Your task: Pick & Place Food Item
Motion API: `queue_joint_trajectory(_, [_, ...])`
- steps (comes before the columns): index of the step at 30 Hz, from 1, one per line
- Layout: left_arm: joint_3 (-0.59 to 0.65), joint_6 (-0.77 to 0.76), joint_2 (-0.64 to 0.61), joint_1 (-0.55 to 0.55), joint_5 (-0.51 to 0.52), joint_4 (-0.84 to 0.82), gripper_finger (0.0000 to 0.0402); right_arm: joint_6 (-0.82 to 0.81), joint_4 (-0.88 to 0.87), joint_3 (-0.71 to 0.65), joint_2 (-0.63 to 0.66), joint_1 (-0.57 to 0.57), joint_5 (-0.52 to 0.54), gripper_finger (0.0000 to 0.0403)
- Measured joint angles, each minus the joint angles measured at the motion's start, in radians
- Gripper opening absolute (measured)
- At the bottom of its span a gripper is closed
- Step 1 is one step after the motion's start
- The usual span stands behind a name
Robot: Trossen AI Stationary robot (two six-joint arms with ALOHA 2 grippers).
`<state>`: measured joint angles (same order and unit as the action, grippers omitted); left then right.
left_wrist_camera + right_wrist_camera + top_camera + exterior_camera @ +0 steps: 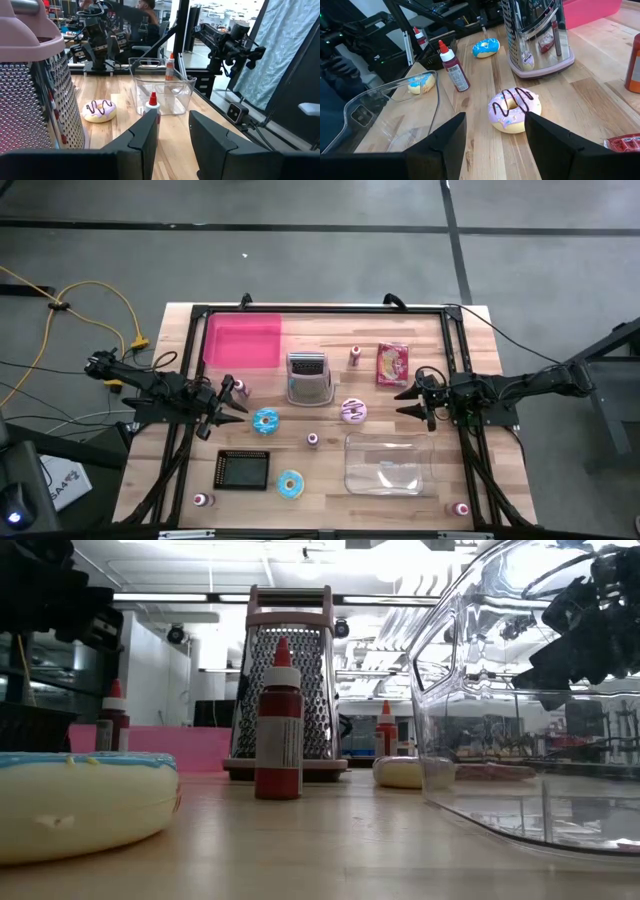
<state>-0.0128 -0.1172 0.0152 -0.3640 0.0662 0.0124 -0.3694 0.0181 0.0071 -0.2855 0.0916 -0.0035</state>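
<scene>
A pink-iced doughnut [353, 411] [515, 110] lies flat on the table, just ahead of my right gripper [408, 402] [495, 145], which is open with nothing between its fingers. A blue-iced doughnut [265, 420] [485, 47] lies flat close in front of my left gripper [235, 402] [174, 140], also open and touching nothing. A third doughnut [290, 485] [85, 800], blue on yellow, rests nearer the front edge. A red food packet [392, 363] lies flat at the far right.
A metal grater [308, 377] stands mid-table between the arms. A pink tray [243, 340] sits at the far left, a clear plastic container [388, 465] near right, a black tray [243, 470] near left. Several small red bottles [313, 440] stand scattered about.
</scene>
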Motion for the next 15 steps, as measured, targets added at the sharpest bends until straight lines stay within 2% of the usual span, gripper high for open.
queue_joint_trajectory(10, [-0.01,-0.046,0.0,0.0,0.001,0.055,0.0108,0.0,0.0,0.0,0.0,0.0,0.0,0.0189])
queue_joint_trajectory(15, [-0.056,-0.063,0.001,0.0,0.028,-0.015,0.0108,0.0,0.0,0.0,0.0,0.0,0.0,0.0189])
